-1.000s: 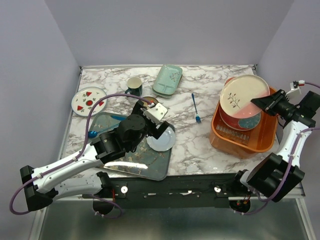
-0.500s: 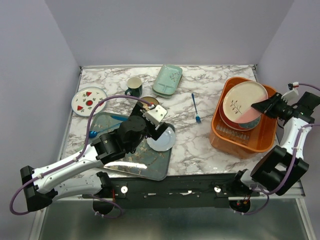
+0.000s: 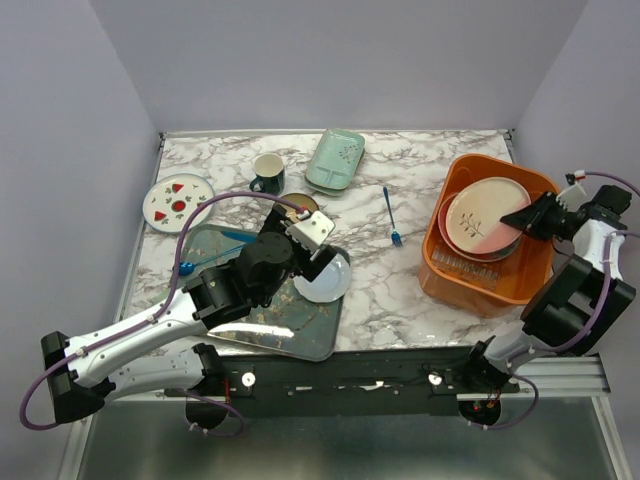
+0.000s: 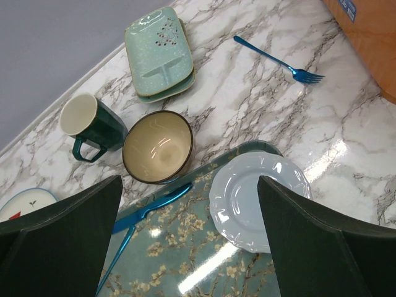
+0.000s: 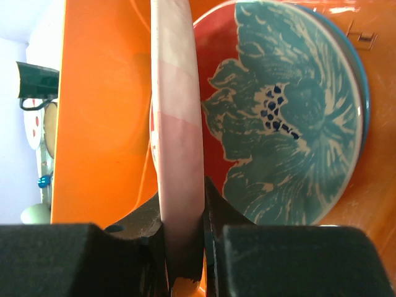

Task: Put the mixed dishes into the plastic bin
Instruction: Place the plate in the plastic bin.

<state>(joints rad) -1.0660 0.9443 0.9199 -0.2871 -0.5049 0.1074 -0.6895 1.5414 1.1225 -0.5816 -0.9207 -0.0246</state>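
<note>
The table (image 3: 400, 270) has a white marble top with grey veins running all over it. A thin metal rim (image 3: 330, 131) goes along its far edge. Three plain walls stand around it, all a pale purple-grey: the back wall (image 3: 330, 60), the left wall (image 3: 60, 150) and the right wall (image 3: 590, 90). They look smooth. In front of the table, lower down, lies a dull grey surface (image 3: 350, 450). The light is soft and even, and the left wrist view shows a bright shine (image 4: 331, 156) on the marble

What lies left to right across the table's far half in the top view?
In order: white plate with red wedges, dark green mug, mint rectangular dish, blue fork, orange plastic bin.
</note>
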